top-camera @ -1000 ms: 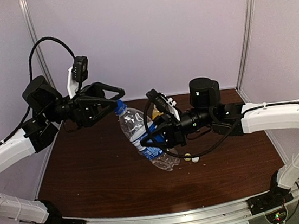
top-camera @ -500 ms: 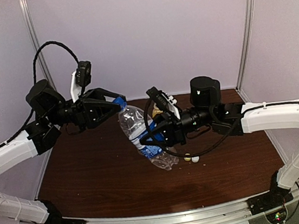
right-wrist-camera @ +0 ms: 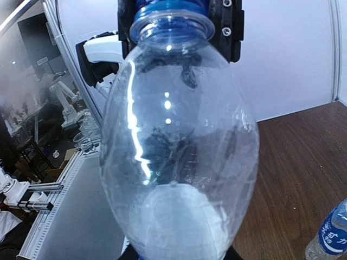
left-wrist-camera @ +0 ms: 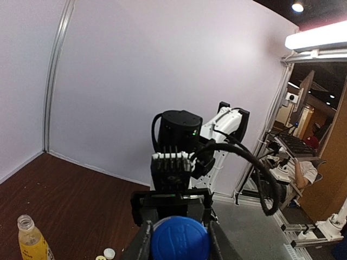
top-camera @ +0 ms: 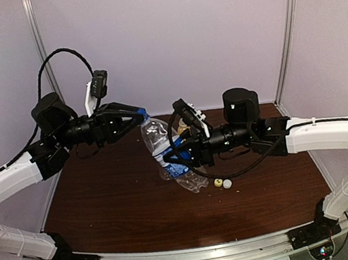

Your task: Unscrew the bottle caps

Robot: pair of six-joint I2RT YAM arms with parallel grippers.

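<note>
Mid-frame, R gripper [top-camera: 179, 158] clamps tall clear bottle [top-camera: 159, 138]; L gripper [top-camera: 138, 114] pinches its blue cap [left-wrist-camera: 180, 238]. Next, prob.: twist it off.

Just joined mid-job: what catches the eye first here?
A clear bottle is held tilted over the middle of the table, the right tool clamped around its labelled body and the left tool shut on its blue cap. Near its base, a yellow cap and a white cap lie loose.

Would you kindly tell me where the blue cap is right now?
In the top view, the blue cap sits left of centre atop the tilted clear bottle, pinched in the left pincer.
</note>
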